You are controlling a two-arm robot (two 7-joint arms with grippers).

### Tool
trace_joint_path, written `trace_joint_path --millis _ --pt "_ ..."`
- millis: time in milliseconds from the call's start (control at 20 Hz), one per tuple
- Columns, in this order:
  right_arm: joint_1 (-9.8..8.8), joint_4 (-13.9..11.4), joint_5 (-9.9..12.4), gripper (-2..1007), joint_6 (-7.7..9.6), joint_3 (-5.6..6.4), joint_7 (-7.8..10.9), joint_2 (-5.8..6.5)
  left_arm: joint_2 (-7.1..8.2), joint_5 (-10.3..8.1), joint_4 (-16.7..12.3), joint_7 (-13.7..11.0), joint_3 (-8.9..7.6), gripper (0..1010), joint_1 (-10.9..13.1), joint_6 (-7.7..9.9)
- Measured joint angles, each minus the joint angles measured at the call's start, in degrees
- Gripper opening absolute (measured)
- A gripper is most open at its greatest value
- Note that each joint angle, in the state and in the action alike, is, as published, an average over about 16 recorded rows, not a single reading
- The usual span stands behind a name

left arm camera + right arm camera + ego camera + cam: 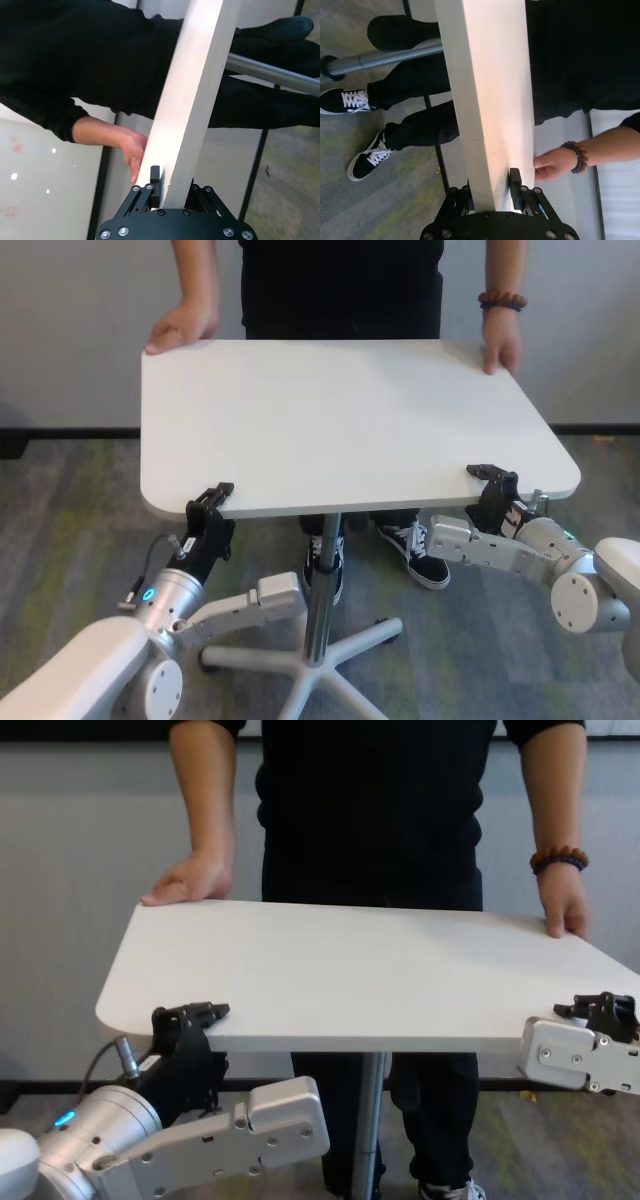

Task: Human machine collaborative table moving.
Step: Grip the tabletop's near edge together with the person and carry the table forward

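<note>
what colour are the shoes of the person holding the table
Black with white laces and white soles; the shoes show best in the right wrist view.

The human's head is cut off above; the table hides the lower fingers of both grippers.

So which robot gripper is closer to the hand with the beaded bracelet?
Right. The right gripper clamps the table edge on the same side as the braceleted hand; the left gripper clamps the near edge at the opposite corner.
</note>
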Motion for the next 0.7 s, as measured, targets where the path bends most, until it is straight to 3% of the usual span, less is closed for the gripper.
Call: trace_joint_path --millis 450,700 --pt "-0.03 0.09 -0.01 360 0.10 0.03 0.06 0.03 -3.31 -1.60 12.60 1.66 1.33 257 -6.92 -4.85" --pt "-0.02 0.07 0.01 360 0.10 0.05 0.02 0.03 -4.83 -2.34 17.86 2.45 2.03 257 -9.98 -6.79"
